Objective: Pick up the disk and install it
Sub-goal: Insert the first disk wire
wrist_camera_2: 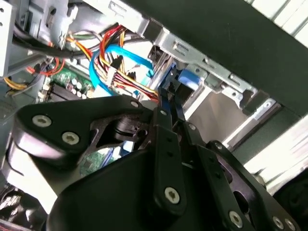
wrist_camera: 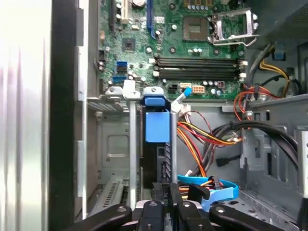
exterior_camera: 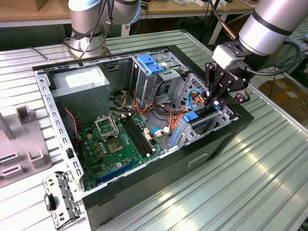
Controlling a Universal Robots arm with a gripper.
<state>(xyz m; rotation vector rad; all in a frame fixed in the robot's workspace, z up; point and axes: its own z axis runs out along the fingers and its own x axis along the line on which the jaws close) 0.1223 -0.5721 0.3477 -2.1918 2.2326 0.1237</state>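
Blue-edged disk [wrist_camera: 157,126] stands edgewise in drive bay; gripper [exterior_camera: 215,101] just above.

Exterior above case [exterior_camera: 144,192]; wrist views inside.

Disk [wrist_camera: 157,126] face hidden in bay (edge-on); claw [wrist_camera: 169,192] tips in view

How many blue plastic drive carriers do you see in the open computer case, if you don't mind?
2. One blue carrier sits atop the drive cage at the case's far side; the other edges the disk standing in the bay beneath the gripper. Cables may hide others.
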